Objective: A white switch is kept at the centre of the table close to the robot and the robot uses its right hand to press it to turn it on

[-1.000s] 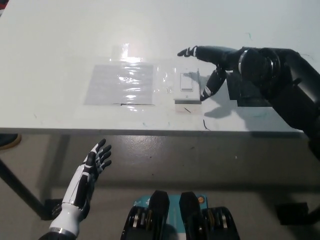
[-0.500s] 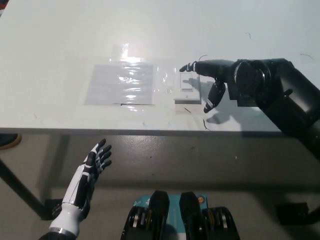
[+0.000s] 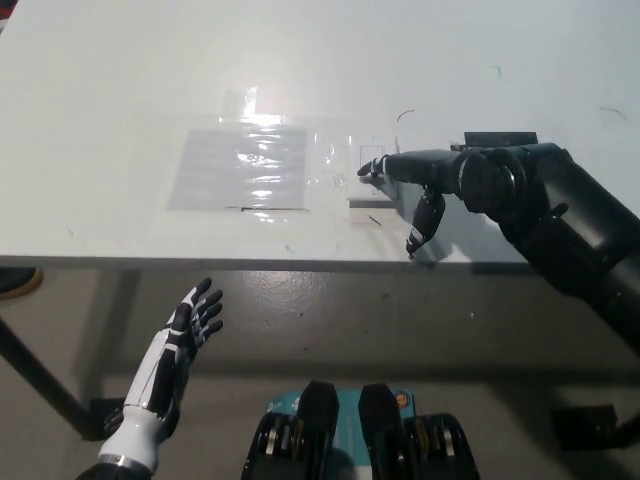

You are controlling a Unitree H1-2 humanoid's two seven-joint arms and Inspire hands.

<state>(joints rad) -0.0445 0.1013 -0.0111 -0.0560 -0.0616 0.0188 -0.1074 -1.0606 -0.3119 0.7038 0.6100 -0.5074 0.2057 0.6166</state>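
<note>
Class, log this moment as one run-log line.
right hand: open, fingertip on white switch | left hand: open, idle below table edge

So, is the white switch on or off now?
Cannot tell: the right hand lies over the white switch, hiding its rocker; left hand rests below the table.

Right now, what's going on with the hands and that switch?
Black right hand open, fingertip on small white rectangular wall switch. White left hand open, idle below table edge. Nothing blocking.

- The black right hand [image 3: 425,190] has drawn back toward the table's near edge, its fingers apart
- Its outstretched fingertip now lies over the white switch [image 3: 371,160], covering its lower half
</note>
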